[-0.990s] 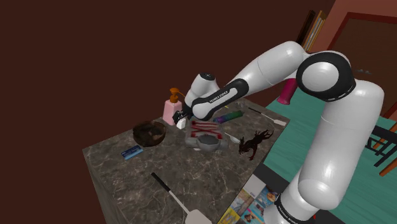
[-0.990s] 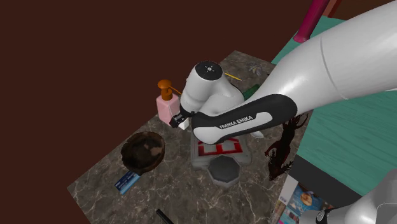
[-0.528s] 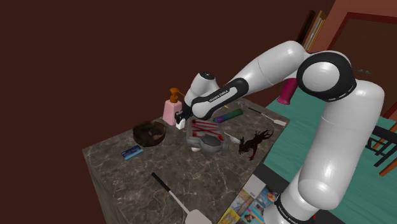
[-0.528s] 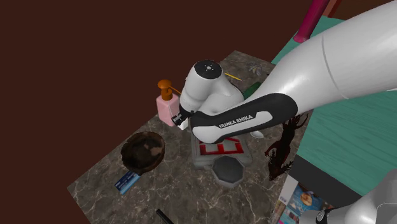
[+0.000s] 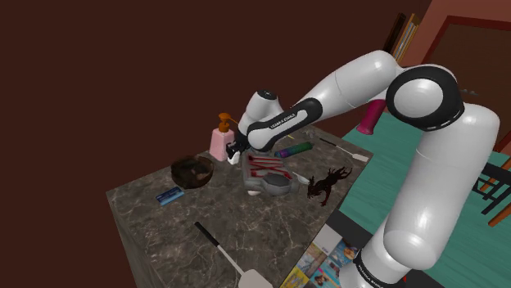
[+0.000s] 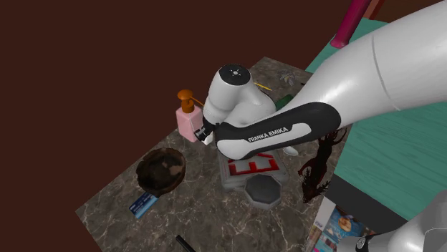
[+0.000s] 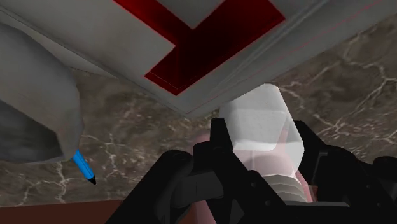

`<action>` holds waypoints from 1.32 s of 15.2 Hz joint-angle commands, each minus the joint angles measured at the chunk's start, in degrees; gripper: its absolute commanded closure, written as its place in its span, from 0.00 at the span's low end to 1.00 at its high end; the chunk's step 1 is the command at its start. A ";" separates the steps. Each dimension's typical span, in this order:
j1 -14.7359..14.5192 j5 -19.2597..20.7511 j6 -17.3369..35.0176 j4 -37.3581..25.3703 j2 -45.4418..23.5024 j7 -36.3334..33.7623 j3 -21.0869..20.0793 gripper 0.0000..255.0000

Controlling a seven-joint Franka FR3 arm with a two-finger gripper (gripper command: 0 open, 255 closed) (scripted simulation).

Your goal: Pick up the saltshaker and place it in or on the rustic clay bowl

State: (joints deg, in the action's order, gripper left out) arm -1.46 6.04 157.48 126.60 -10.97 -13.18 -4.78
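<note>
- The white arm (image 5: 352,82) reaches low over the marble counter (image 5: 237,209), with its hand close beside a grey box with red markings (image 6: 251,168).
- The dark clay bowl (image 6: 161,170) stands to the shoulder view's left of the hand, near it but apart.
- A pink soap dispenser (image 6: 188,123) stands just beside the hand.
- The gripper (image 7: 261,130) is clenched on the saltshaker (image 7: 257,114), its fingers clasping opposite flat faces.
- The saltshaker is low over the counter; whether it touches the surface cannot be determined.
- Its long axis appears to run along the fingers, with the pale faceted end pointing away from the palm.
- It is judged light, rigid and smooth-sided, so likely slippery. The flat mid-body faces are the sound hold.
</note>
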 commanded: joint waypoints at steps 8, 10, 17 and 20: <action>0.35 -1.68 -6.41 -1.82 4.55 1.40 -0.55 1.00; 0.38 -1.98 -7.86 -2.38 5.44 1.65 -0.61 1.00; 0.43 -2.87 -12.97 -4.75 8.21 2.39 -0.74 1.00; 0.44 -3.16 -15.18 -5.95 9.23 2.65 -0.76 1.00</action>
State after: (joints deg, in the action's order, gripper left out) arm -0.98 2.92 143.05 121.13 -1.99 -10.50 -5.50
